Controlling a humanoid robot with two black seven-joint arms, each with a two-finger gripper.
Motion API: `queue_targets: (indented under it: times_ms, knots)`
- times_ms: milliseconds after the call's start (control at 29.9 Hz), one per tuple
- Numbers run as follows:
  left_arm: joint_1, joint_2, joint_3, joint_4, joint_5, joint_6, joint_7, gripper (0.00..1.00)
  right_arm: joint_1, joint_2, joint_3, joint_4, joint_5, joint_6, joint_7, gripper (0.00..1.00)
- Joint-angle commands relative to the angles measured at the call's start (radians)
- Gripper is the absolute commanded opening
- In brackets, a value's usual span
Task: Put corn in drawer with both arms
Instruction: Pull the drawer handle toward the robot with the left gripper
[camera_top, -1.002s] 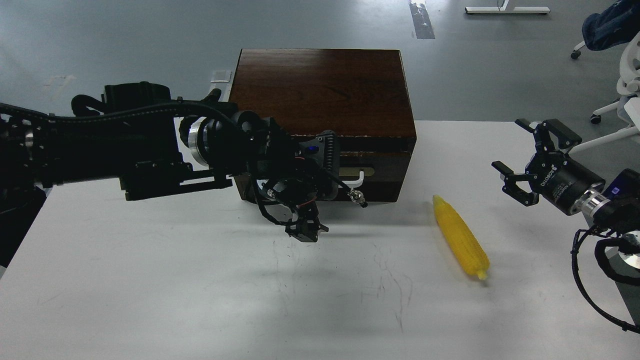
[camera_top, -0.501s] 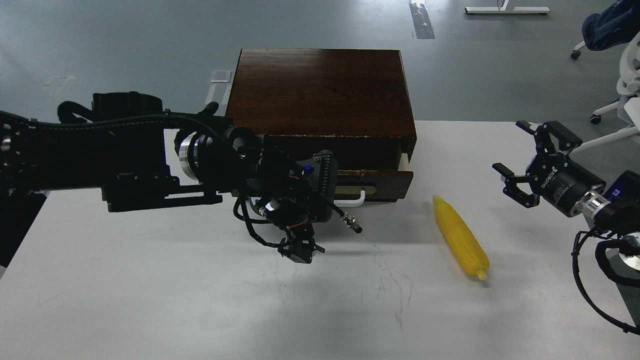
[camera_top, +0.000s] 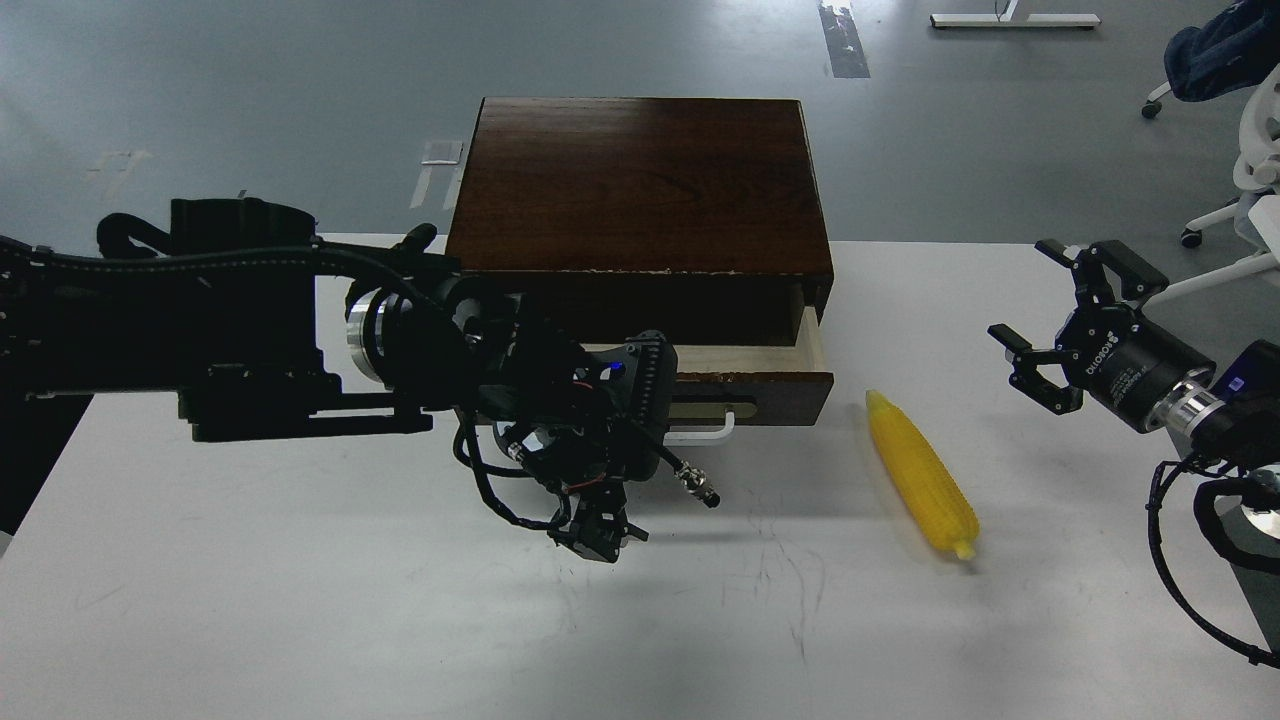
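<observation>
The yellow corn (camera_top: 920, 476) lies on the white table (camera_top: 300, 600), just right of the dark brown cabinet (camera_top: 640, 180). The drawer (camera_top: 775, 390) is pulled partly out, and a strip of its pale inside (camera_top: 745, 358) shows. My left gripper (camera_top: 655, 405) is at the drawer's front, open, and my left wrist hides the left part of the white bar handle (camera_top: 705, 432). My right gripper (camera_top: 1052, 322) is open and empty, hovering above the table to the right of the corn and apart from it.
A cable with a metal plug (camera_top: 697, 487) hangs from my left wrist over the table. Office chairs (camera_top: 1250, 140) stand on the grey floor at the back right. The cabinet sits at the table's far edge.
My left arm has pulled back toward me with the handle, and the drawer has slid out from shut to partly open. The corn and my right gripper have barely moved.
</observation>
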Motion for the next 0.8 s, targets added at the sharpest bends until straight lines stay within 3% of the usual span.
queue_targets:
  times_ms: [0, 768]
  knots:
    - [-0.006, 0.001, -0.001, 0.009, 0.001, 0.0, 0.002, 0.98, 0.0, 0.001, 0.002, 0.0, 0.0, 0.0, 0.0, 1.0]
    - [-0.109, 0.036, -0.037, -0.02, -0.024, 0.0, 0.002, 0.98, 0.0, 0.0, 0.002, 0.0, 0.0, 0.0, 0.0, 1.0]
